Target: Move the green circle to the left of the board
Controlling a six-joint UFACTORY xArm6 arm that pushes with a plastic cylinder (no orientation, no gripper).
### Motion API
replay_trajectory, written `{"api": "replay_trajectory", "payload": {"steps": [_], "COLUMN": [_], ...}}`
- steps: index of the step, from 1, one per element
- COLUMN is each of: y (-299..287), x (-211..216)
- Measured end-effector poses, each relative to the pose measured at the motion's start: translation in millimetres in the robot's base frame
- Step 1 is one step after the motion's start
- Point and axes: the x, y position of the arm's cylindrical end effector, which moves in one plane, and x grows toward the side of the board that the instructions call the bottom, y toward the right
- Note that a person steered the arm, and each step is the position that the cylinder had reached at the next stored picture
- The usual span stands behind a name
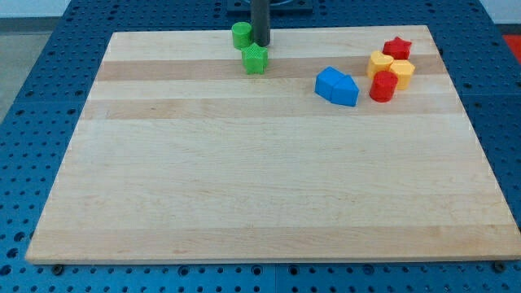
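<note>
**Rod tip beside the green circle at the top of the board**

A pale wooden board (pixel 269 163) lies on a blue perforated table (pixel 49 98), seen from above at an angle. A straight dark rod comes down from the view's top edge, and my tip (pixel 260 44) rests on the board just to the right of the green circle (pixel 241 35), touching it or nearly so. The rod has no jaws, so none stand open or closed. The green circle (a short cylinder) sits near the board's top edge, a little left of centre. Just below my tip lies a green star (pixel 255 59). Toward the view's right, well apart from the green pair, lie two blue blocks touching each other. Further right is a tight cluster: a red star (pixel 397 47), two yellow blocks (pixel 391 67), and a red cylinder (pixel 383 86).
</note>
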Motion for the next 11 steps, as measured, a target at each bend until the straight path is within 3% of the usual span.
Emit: {"api": "replay_trajectory", "payload": {"steps": [2,4,7,9,11], "y": [2.0,-34.0,-59.8,-22.3,-22.3], "x": [-31.5,-25.7,21.1,39.1,43.8]}}
